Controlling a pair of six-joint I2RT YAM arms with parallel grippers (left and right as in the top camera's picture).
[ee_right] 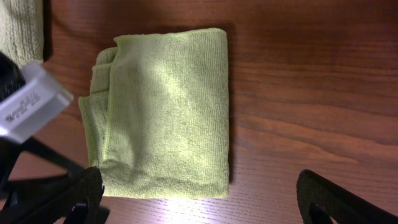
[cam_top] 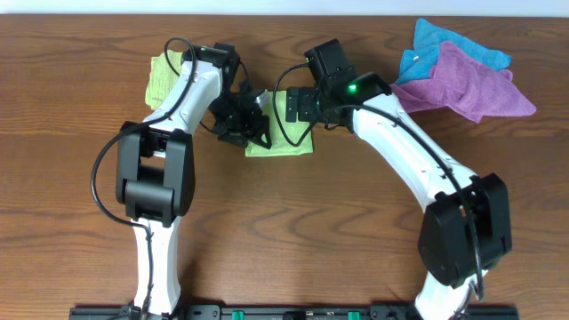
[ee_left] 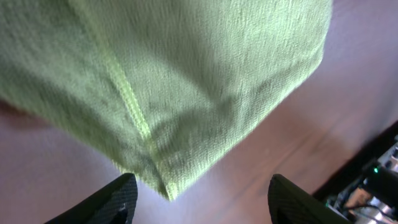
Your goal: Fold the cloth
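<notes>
Judging by how it lies, I take the folding to be nearly or wholly done: the cloth rests on the table near the middle, between my two arms, as a compact rectangle of several layers. Two of its edges run fairly straight, while the side toward my left pincer shows stacked edges that bunch and do not sit flush. What may be left is squaring that side, or one more fold if a smaller packet is wanted; I cannot tell which. My left pincer is spread, nothing between its fingers, with a hemmed corner of the cloth lying just ahead of them. My right pincer is spread wide, pinching nothing, its fingers standing to either side of the cloth's lower edge in the wrist view. From overhead both pincers cover much of the cloth, so its outline is hidden there. The left wrist view is close and soft, and the cloth is cut off at the frame's edges. I can find no tag. The other green cloth sits partly behind my left arm; the blue cloth and purple cloth overlap each other.
</notes>
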